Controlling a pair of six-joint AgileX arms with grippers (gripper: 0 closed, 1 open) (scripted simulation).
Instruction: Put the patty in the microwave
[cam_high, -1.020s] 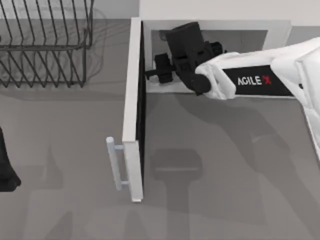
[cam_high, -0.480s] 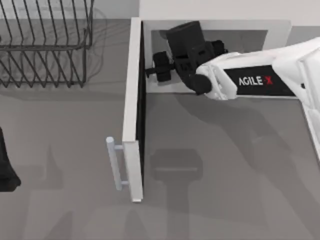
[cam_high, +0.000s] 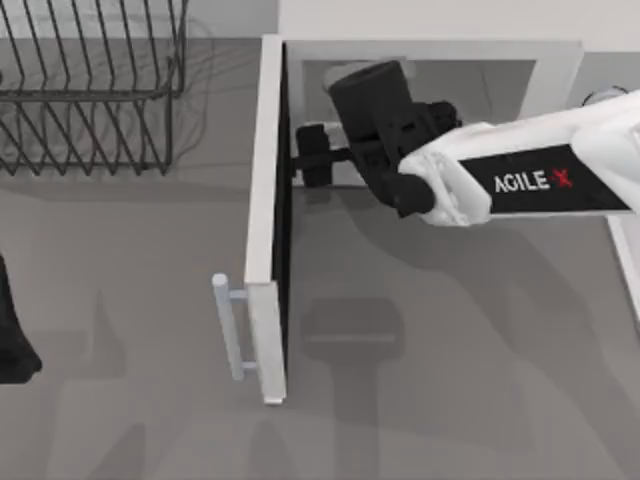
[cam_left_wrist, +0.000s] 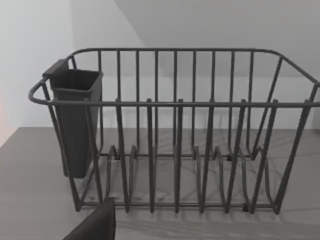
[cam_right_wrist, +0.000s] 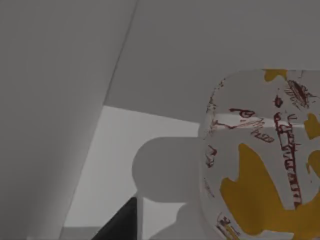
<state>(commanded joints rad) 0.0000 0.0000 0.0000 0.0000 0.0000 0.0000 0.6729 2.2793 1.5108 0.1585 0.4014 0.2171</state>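
Note:
The white-grey microwave (cam_high: 560, 60) stands at the back with its door (cam_high: 265, 200) swung wide open toward the front. My right gripper (cam_high: 303, 155) is at the left front of the pale cavity, close to the door, and is open with nothing between its fingers. In the right wrist view the patty (cam_right_wrist: 260, 165), whitish with orange-yellow patches and red marks, lies on the cavity floor beside one dark fingertip (cam_right_wrist: 122, 220) and apart from it. My left gripper (cam_high: 12, 340) is parked at the table's left edge.
A dark wire dish rack (cam_high: 90, 90) stands at the back left, with a dark cutlery cup (cam_left_wrist: 75, 120) hung on its end. The door's bar handle (cam_high: 232, 325) juts out to the left. A plain grey rounded shadow (cam_high: 350, 330) lies in front of the microwave.
My right gripper has drawn back toward the front of the cavity and shifted slightly left toward the door, and its fingers stand wider apart. The left arm has not moved.

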